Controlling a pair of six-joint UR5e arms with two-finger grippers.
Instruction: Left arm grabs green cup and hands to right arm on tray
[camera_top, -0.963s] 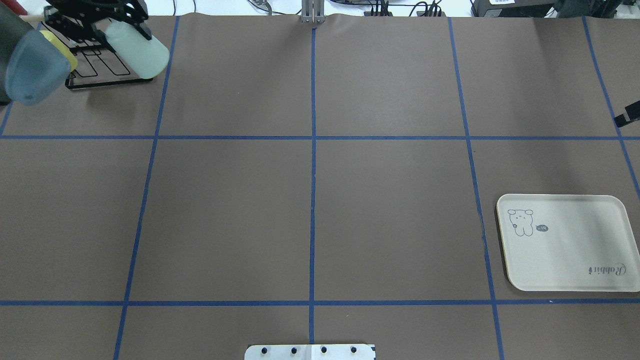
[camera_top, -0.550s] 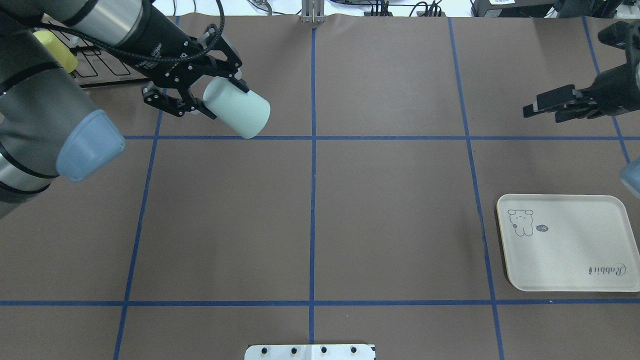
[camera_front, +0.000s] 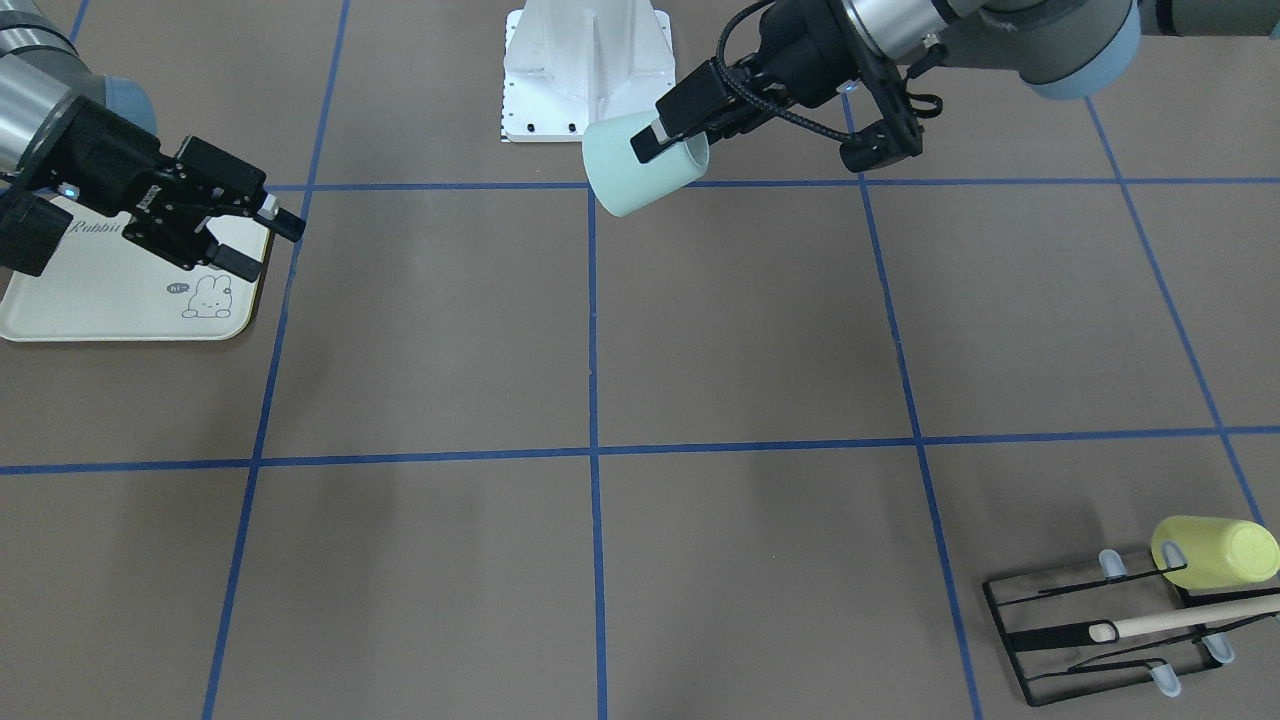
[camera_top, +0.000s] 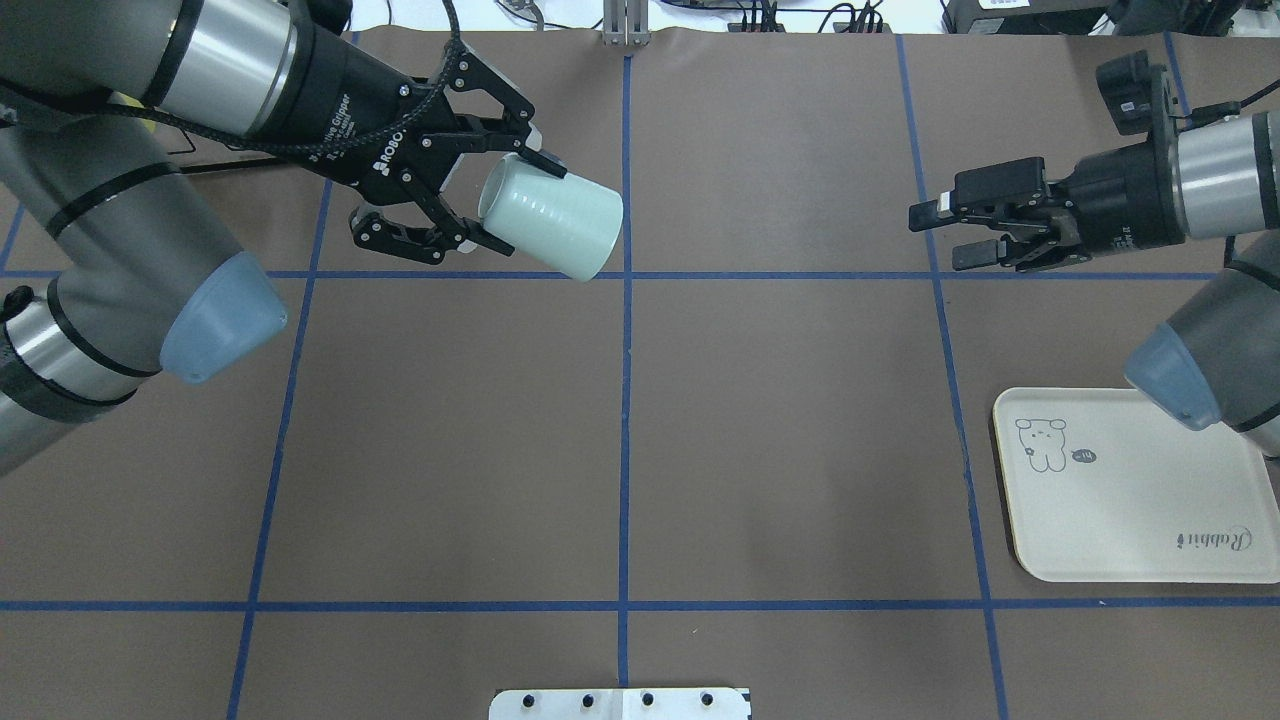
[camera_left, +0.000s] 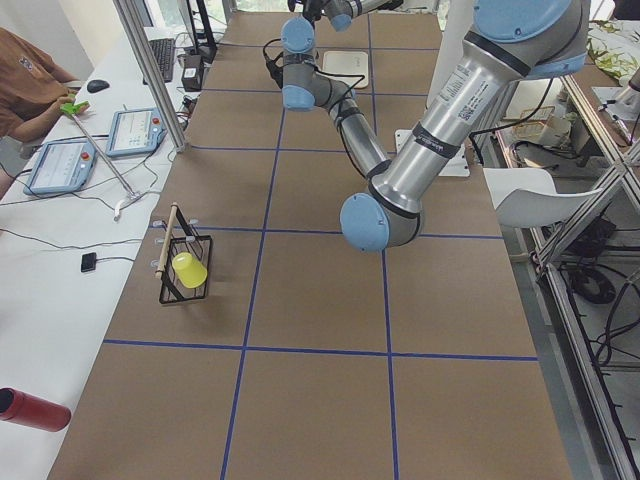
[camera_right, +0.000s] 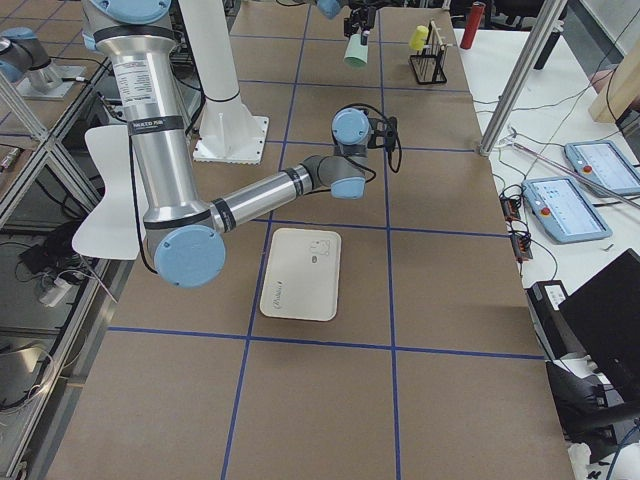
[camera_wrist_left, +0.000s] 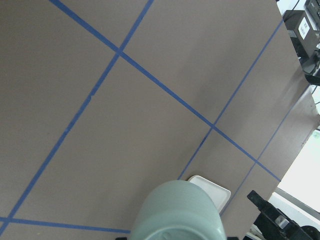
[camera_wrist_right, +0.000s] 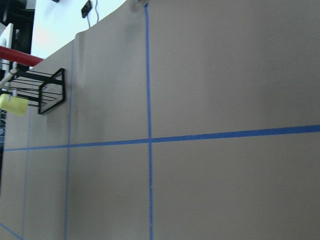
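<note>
Left jaws pinch the green cup at its rim, leaving you the base to present to the right jaws, parted and empty, well apart.

The left arm comes in from its own side with the elbow bent low. Its wrist stretches across the table towards the middle. The left gripper slants downward and points at the other arm. Its fingers are clamped on one end of the green cup, which is held sideways in the air.

The right arm also bends at the elbow, and its wrist is tilted down and turned inward. The right gripper faces the left one from well apart. Its two fingers are parted and hold nothing.
</note>
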